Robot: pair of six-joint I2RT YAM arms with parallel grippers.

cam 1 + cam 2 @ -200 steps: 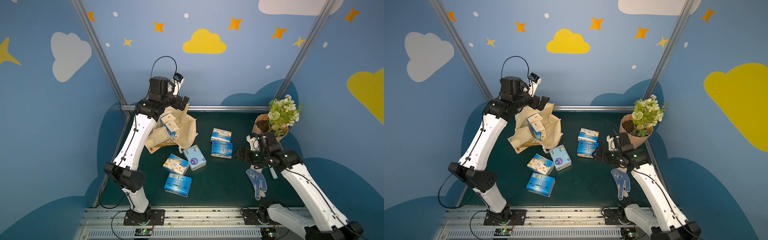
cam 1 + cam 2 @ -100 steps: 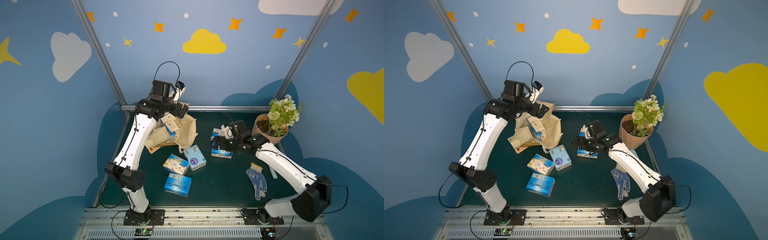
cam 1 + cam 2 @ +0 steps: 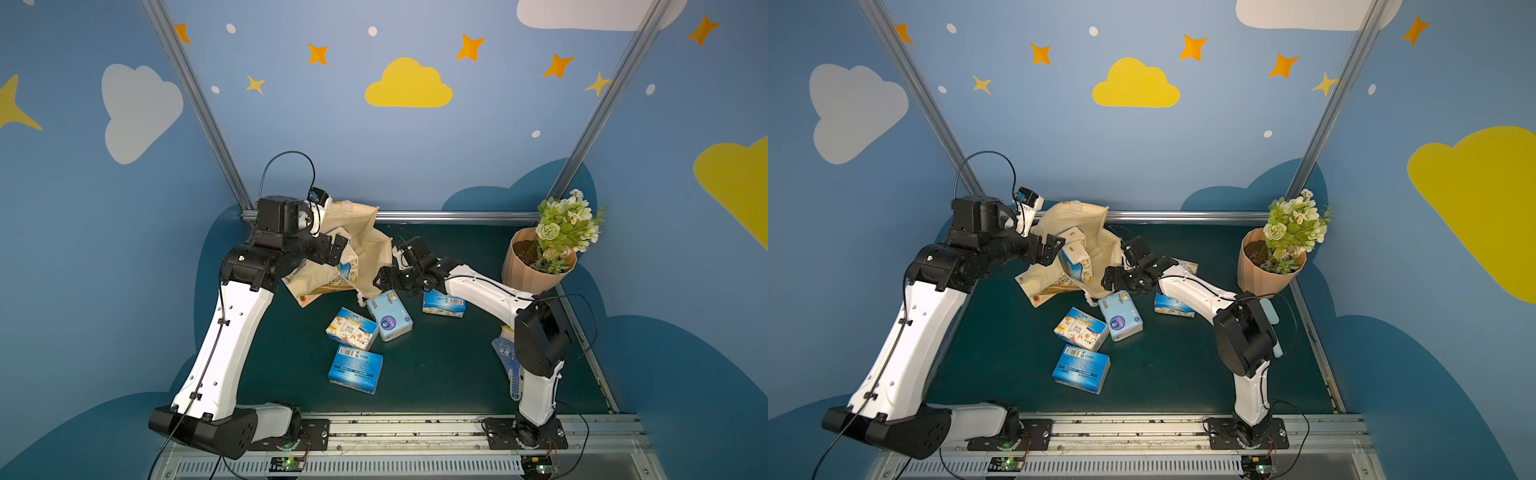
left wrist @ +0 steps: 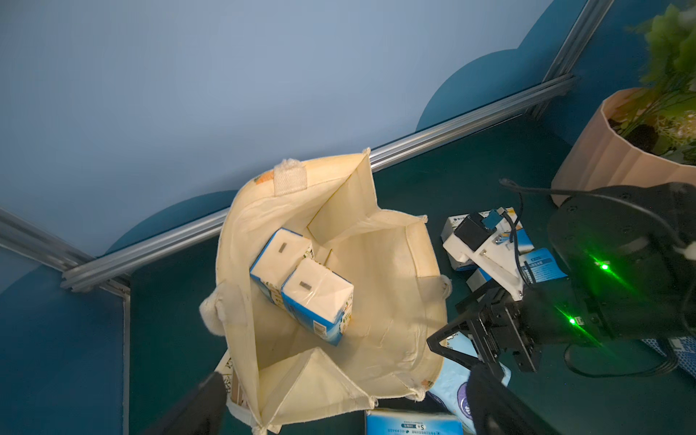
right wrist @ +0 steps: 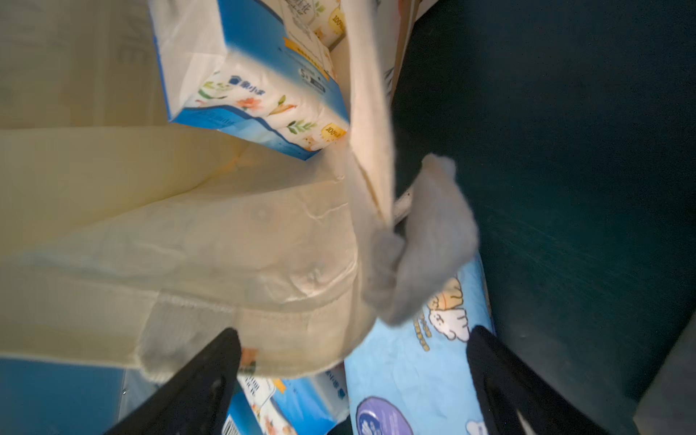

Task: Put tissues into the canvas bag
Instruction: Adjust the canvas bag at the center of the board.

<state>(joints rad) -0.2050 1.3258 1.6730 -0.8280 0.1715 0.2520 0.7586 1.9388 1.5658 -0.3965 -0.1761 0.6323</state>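
My right tool (image 5: 354, 333) stands wide open at the near rim of the canvas bag (image 4: 376, 301), low over the pale blue pack (image 3: 388, 313) — I see nothing held in it. My left tool (image 4: 346, 373) is spread wide too, high above the bag's left side, and it is empty. Inside the bag two tissue packs (image 4: 316, 297) stand side by side. On the tabletop (image 3: 436, 374), near the bag, lie the floral pack (image 3: 351, 328), the barcode pack (image 3: 355, 370) and — under my right forearm — a blue-and-white pack (image 3: 442, 303).
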